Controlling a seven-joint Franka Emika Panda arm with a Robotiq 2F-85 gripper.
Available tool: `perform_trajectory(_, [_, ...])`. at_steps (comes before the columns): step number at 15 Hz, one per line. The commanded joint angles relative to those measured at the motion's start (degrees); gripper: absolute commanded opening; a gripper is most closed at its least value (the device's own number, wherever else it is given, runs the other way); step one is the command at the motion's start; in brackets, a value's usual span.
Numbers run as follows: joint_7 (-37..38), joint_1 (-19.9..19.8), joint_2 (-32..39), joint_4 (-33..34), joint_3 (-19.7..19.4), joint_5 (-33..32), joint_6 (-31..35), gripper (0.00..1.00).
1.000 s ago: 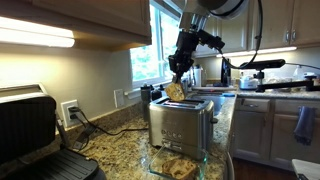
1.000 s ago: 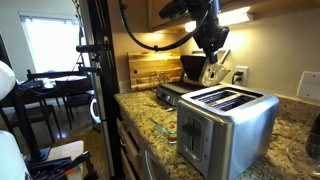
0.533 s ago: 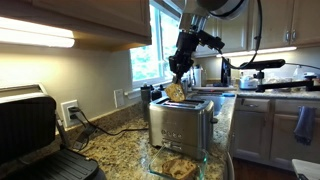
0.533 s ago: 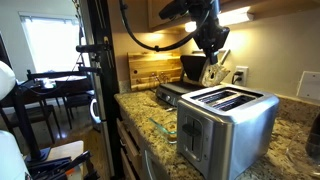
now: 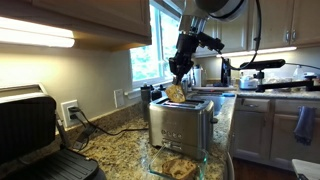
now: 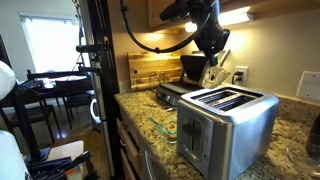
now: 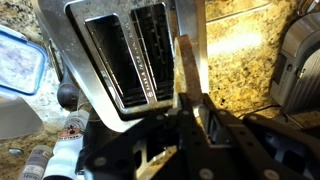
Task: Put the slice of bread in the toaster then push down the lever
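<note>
Where the arm reaches down before the window (image 5: 145, 50) in an exterior view, the gripper (image 5: 179, 78) hangs above the toaster (image 5: 180, 125). Its jaws are pinched nearly together on the slice of bread (image 5: 176, 91). The slice hangs free above the toaster's top, touching neither slot. A clear container (image 5: 176, 165) holding tan pieces lies just in front of the toaster. A black grill press (image 5: 30, 130) stands well to the side of the toaster, by the wall.

In an exterior view from another side, the toaster (image 6: 226, 122) shows two long slots on its top. The gripper (image 6: 213, 58) hovers above and behind the toaster; the slice can be seen here in its jaws. A wooden cutting board (image 6: 150, 68) leans on the wall well behind the toaster.

In the wrist view, the slice of bread (image 7: 187, 65) appears edge-on, clamped between the fingers (image 7: 208, 118) of the gripper (image 7: 190, 108). It is seen against the toaster (image 7: 70, 35) just beside one slot, inside neither. The granite countertop (image 7: 245, 55) lies beside the toaster.
</note>
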Motion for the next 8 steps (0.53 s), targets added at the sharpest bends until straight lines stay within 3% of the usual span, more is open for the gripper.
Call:
perform_trajectory(1, [0.54, -0.4, -0.55, -0.55, -0.21, -0.76, 0.28, 0.05])
perform_trajectory(8, [0.61, -0.48, -1.02, -0.86, -0.48, -0.59, -0.05, 0.05])
